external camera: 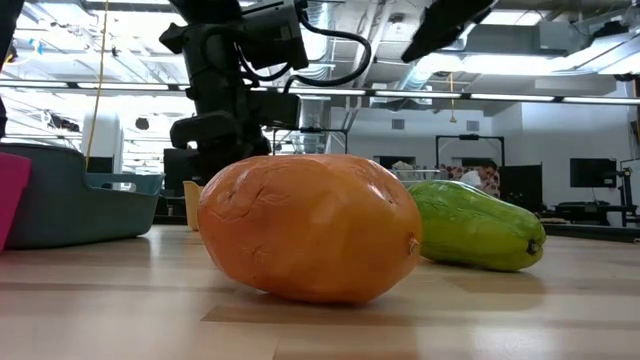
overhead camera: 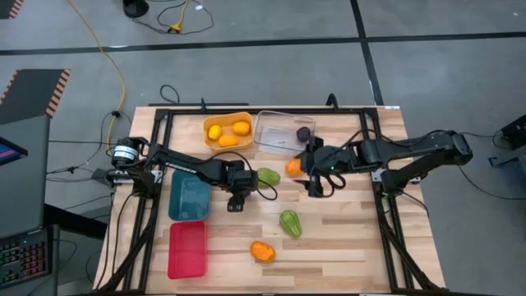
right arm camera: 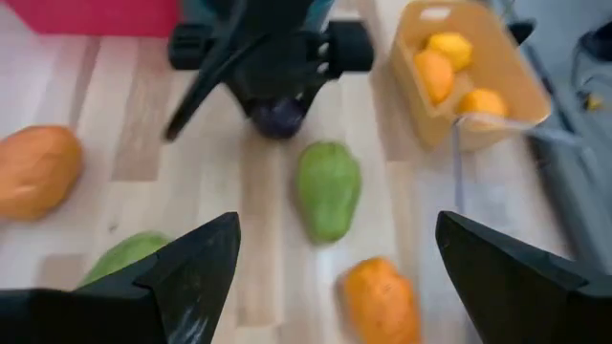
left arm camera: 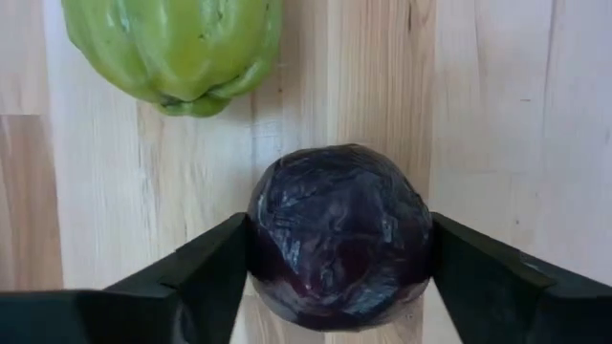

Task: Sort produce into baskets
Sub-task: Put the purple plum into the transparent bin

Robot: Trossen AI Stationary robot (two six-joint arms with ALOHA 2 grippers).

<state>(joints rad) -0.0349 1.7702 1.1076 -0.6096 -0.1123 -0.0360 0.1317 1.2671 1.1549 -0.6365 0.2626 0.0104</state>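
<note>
Sorting partly done. My left jaws (left arm camera: 335, 277) gripped a dark purple piece (left arm camera: 339, 234) at mid-table; my right jaws (right arm camera: 330, 277) stood open near the clear basket (overhead camera: 275, 131). The orange basket (overhead camera: 228, 120) held three pieces; four lay loose on the table (overhead camera: 345, 238).

Non-task stuff: wooden table (overhead camera: 345, 238) mid-frame on grey floor (overhead camera: 263, 74), yellow cable (overhead camera: 99, 49) snaking down the upper left, and what looks like a keyboard (overhead camera: 20, 259) at lower left.
</note>
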